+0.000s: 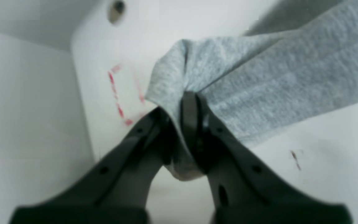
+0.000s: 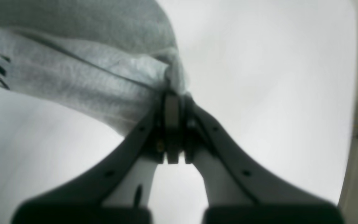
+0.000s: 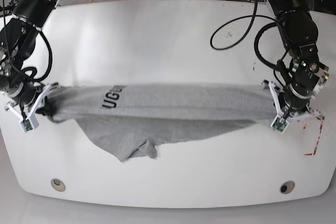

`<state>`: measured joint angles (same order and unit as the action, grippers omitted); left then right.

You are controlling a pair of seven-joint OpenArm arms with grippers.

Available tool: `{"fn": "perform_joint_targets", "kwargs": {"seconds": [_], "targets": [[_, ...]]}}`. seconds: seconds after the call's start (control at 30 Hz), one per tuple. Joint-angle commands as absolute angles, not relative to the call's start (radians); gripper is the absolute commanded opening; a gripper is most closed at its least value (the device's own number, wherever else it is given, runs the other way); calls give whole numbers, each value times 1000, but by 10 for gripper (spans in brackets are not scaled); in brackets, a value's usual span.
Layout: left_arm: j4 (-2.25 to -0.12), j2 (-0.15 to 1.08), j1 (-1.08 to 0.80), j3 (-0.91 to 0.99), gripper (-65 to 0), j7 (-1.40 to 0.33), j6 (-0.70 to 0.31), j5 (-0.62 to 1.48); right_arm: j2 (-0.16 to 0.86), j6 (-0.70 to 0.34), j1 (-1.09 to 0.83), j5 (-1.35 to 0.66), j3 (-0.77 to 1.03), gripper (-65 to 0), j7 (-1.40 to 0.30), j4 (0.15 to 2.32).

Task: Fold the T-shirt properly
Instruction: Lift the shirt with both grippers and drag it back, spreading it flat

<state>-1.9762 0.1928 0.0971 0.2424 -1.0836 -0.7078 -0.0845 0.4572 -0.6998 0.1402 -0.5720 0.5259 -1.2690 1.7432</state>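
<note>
The light grey T-shirt [image 3: 168, 106] is stretched taut across the white table between both arms, with black lettering [image 3: 113, 97] facing up near its left end. A sleeve and loose cloth sag onto the table below it. My left gripper [image 1: 183, 102] is shut on the shirt's edge [image 1: 259, 90], at the right in the base view [image 3: 274, 103]. My right gripper [image 2: 172, 95] is shut on the other end of the shirt [image 2: 82, 77], at the left in the base view [image 3: 46, 103].
The white table [image 3: 173, 35] has rounded edges and two holes near its front edge [image 3: 58, 184] [image 3: 285, 187]. Red tape marks [image 3: 315, 140] lie at the right. Black cables [image 3: 236, 30] loop over the table behind my left arm.
</note>
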Motion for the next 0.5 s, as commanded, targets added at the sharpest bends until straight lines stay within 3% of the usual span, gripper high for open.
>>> {"fn": "perform_joint_targets", "kwargs": {"seconds": [0.0,0.47], "targets": [[-1992,206,71,251,-650,-1079,-698,-102,466,-698,120,-578,547,-650,-1251,1790],[-1992,163,-160,358,-650,-1079,-698,-102,423,-698,-140,-581,582,-650,-1253,1860]]}}
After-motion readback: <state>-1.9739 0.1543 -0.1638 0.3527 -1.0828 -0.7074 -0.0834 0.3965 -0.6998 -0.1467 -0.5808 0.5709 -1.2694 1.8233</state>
